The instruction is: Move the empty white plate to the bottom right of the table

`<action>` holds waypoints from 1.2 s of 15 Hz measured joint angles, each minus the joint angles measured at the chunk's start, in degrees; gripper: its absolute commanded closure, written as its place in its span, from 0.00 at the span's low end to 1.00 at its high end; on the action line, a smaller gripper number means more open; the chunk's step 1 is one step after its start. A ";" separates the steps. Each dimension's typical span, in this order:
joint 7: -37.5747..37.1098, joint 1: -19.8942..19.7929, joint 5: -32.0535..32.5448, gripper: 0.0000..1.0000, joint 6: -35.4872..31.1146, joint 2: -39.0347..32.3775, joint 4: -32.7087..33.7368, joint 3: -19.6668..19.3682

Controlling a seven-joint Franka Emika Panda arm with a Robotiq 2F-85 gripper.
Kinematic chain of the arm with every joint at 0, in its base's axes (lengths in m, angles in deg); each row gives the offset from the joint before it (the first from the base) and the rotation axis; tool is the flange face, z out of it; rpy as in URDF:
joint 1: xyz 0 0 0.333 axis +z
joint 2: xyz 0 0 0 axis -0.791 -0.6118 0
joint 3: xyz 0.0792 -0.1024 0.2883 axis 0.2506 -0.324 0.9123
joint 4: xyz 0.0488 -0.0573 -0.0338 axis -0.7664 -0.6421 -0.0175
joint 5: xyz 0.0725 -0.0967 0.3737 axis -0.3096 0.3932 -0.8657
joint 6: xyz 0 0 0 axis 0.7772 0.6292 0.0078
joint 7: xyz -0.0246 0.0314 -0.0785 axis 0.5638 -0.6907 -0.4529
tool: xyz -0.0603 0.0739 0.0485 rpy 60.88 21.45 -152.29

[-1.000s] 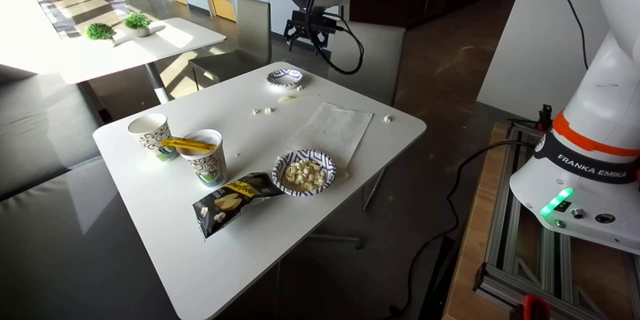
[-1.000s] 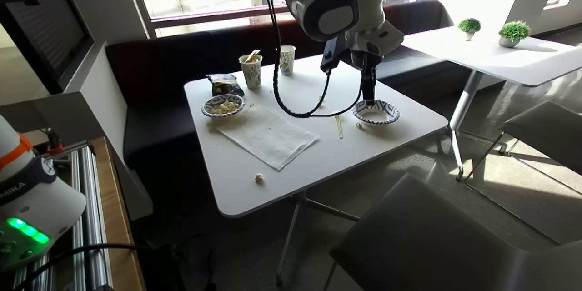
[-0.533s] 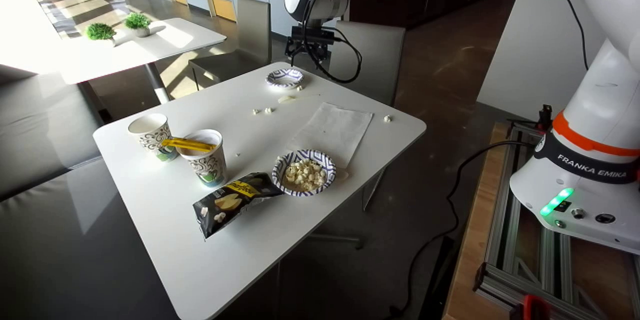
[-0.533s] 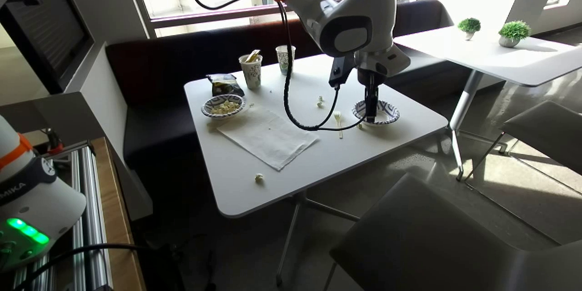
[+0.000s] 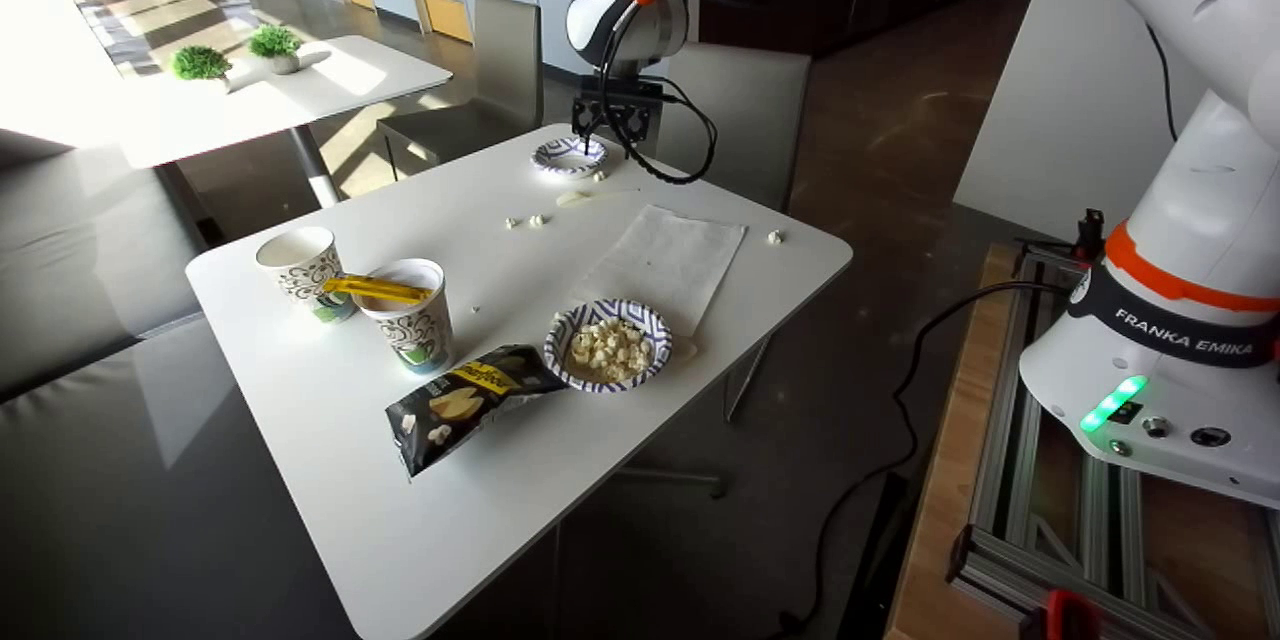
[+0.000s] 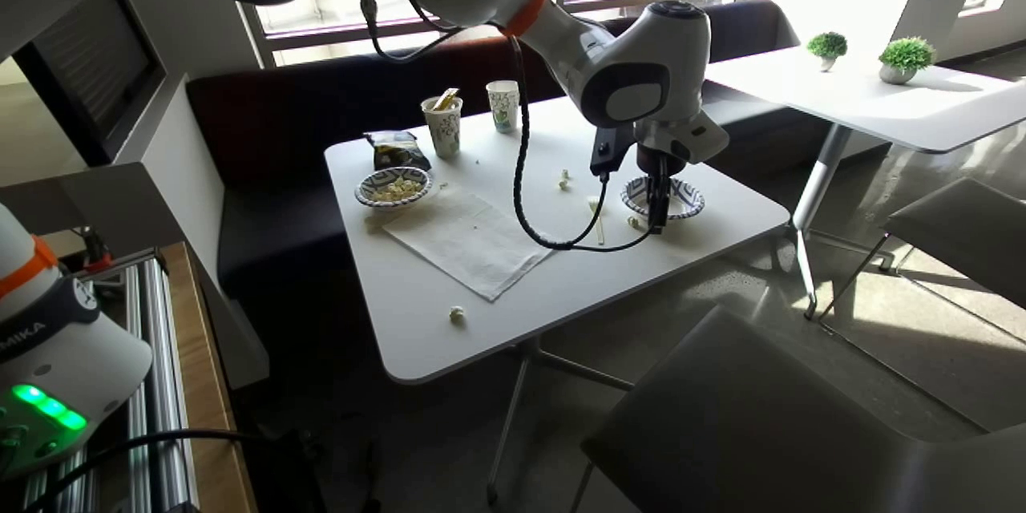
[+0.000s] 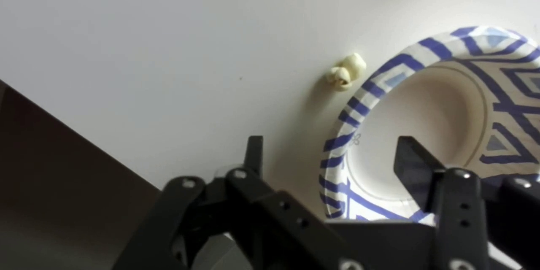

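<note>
The empty white plate is a small round bowl-like dish with a blue pattern and a bare centre. It sits near a corner of the white table, and it also shows in an exterior view and at the right of the wrist view. My gripper is open and empty, pointing down over the plate's edge. In the wrist view one finger appears outside the rim and one over the inside, with the rim between them. In both exterior views the gripper overlaps the plate; contact cannot be told.
A bowl of popcorn, a black snack bag, two paper cups and a napkin are on the table. A popcorn piece and a pale fork lie near the plate. Chairs stand by the table.
My gripper has come down from above the table to the plate's edge. The plate and other table items have not moved.
</note>
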 measured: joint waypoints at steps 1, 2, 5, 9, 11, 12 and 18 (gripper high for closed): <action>0.03 -0.31 0.00 0.58 0.14 -0.78 1.08 0.33; 0.04 -0.60 -0.03 0.67 0.22 -1.45 2.00 0.64; 0.06 -1.29 -0.03 0.89 0.48 -3.15 4.63 1.26; 0.05 -2.17 -0.43 0.95 1.30 -4.64 7.46 2.44; 0.05 -2.87 -1.19 0.97 3.06 -4.62 8.80 3.30; 0.06 -3.38 -1.86 0.96 3.91 -4.45 9.34 3.94; 11.69 -9.23 -7.37 0.96 13.75 3.37 5.47 11.09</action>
